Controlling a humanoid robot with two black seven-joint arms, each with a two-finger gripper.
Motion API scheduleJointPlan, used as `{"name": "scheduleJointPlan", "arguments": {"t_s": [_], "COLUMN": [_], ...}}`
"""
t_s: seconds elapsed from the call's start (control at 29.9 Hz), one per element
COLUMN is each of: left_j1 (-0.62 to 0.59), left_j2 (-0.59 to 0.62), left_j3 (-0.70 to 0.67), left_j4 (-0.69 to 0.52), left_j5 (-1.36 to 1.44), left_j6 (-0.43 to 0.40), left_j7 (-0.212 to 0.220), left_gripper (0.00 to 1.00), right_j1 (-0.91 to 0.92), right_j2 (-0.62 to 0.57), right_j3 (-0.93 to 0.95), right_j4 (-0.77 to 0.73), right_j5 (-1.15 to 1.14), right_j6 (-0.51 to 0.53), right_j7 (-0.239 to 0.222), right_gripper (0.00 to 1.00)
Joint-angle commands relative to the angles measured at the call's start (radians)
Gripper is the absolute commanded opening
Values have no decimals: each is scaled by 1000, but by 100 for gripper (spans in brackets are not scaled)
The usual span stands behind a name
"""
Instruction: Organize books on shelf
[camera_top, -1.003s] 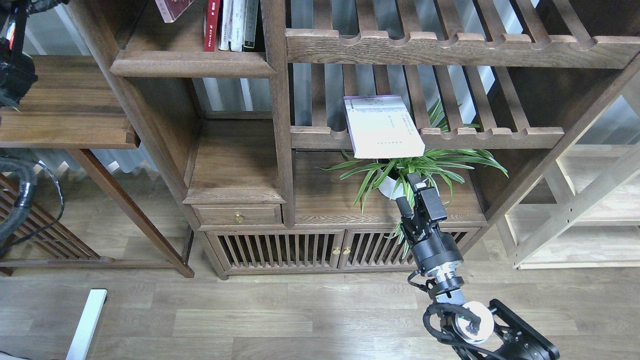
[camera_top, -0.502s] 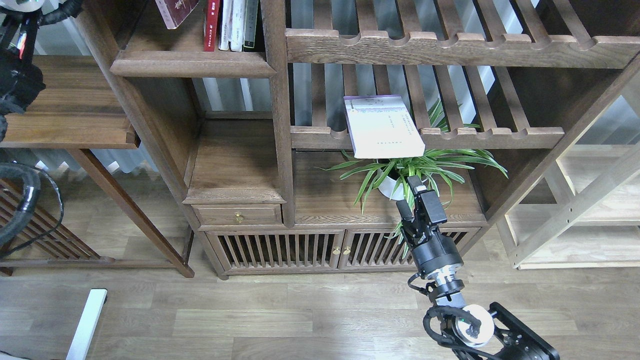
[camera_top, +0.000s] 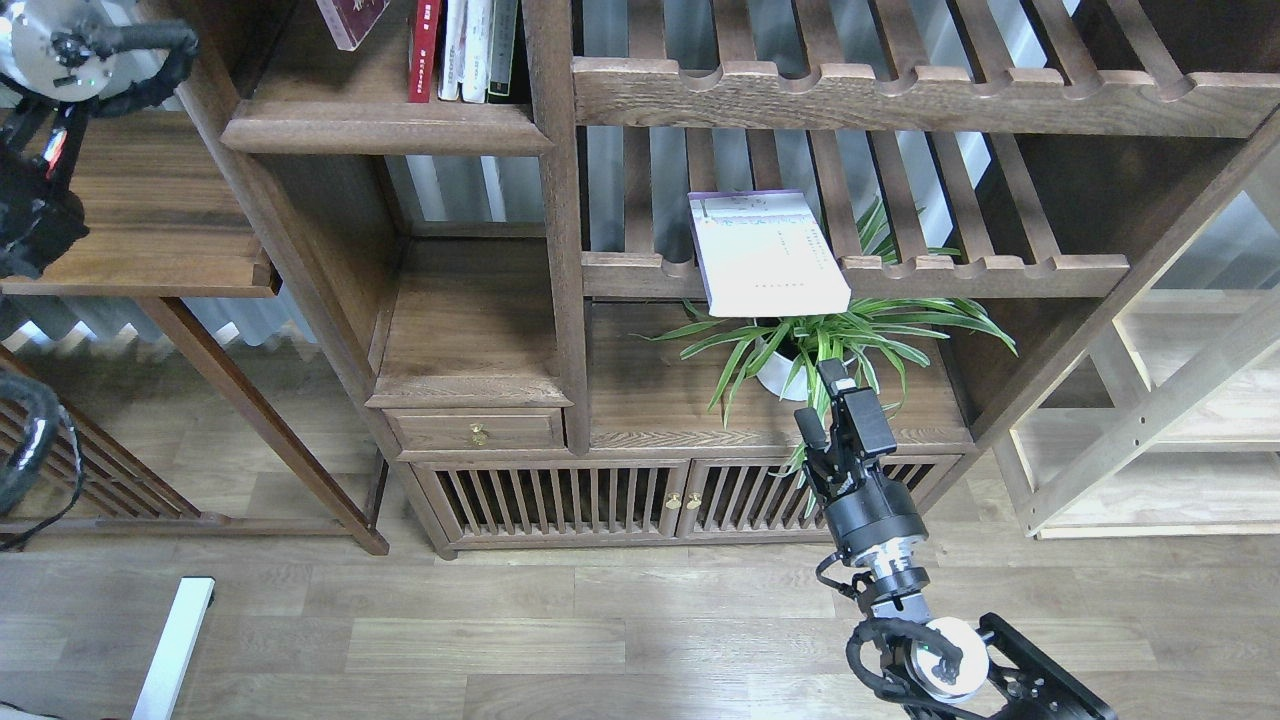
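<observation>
The shelf (camera_top: 385, 128) is the dark board with a moulded front edge at the upper left. On it a red book (camera_top: 425, 50) stands upright beside pale books (camera_top: 465, 48) and a dark one (camera_top: 502, 50). A maroon book (camera_top: 350, 18) tilts at the top edge, its upper part cut off. A lavender-white book (camera_top: 765, 255) lies flat on a slatted rack, overhanging the front rail. My right gripper (camera_top: 826, 398) points up in front of the plant pot, well below that book, with nothing in it. My left arm (camera_top: 60, 50) rises at the far left and its gripper is out of frame.
A potted spider plant (camera_top: 800, 345) stands on the cabinet top (camera_top: 650, 400) under the slatted rack (camera_top: 1000, 272). A second scalloped rack (camera_top: 900, 95) runs above. A side table (camera_top: 140, 230) is on the left, a light wooden frame (camera_top: 1150, 420) on the right.
My left arm has swung so that its white round joint now shows at the top left. The maroon book has shifted slightly. The right arm has barely moved.
</observation>
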Motion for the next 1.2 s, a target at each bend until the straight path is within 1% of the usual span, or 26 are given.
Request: {"name": "scheduleJointPlan", "arguments": {"t_s": [0.0, 0.13, 0.37, 0.57, 0.67, 0.74, 0.87, 0.94, 1.1, 1.17], "left_j1": [39, 63, 123, 151, 149, 148, 136, 116, 59, 38], "left_j2": [10, 12, 13, 15, 12, 12, 12, 9, -28, -47], "left_j3": [7, 7, 7, 6, -4, -4, -2, 3, 15, 18], "left_j4": [1, 1, -8, -10, 3, 6, 19, 41, 128, 161], "left_j5": [-5, -12, -14, -15, -20, -43, -60, -61, -64, -64], "left_j6": [-37, -45, -62, -69, -69, -59, -26, -6, 1, 1], "left_j7": [-56, -106, -176, -185, -214, -217, -202, -200, -197, -188], "left_gripper": [0, 0, 0, 1, 0, 0, 0, 0, 0, 0], "right_j1": [-1, -14, -21, -23, -26, -29, -34, -37, -43, -44], "right_j2": [3, 4, 4, 4, 4, 6, 18, 21, 18, 14], "right_j3": [0, 0, 2, 3, 5, 3, 0, 2, 6, 8], "right_j4": [0, 0, 0, 0, 0, 0, 0, 0, 3, 5], "right_j5": [9, 14, 14, 15, 15, 15, 15, 15, 15, 18], "right_j6": [0, 0, 0, 0, 0, 0, 0, 0, 0, 0], "right_j7": [1, 1, 1, 1, 1, 1, 1, 1, 1, 1], "right_gripper": [100, 99, 100, 99, 100, 99, 99, 99, 99, 99]}}
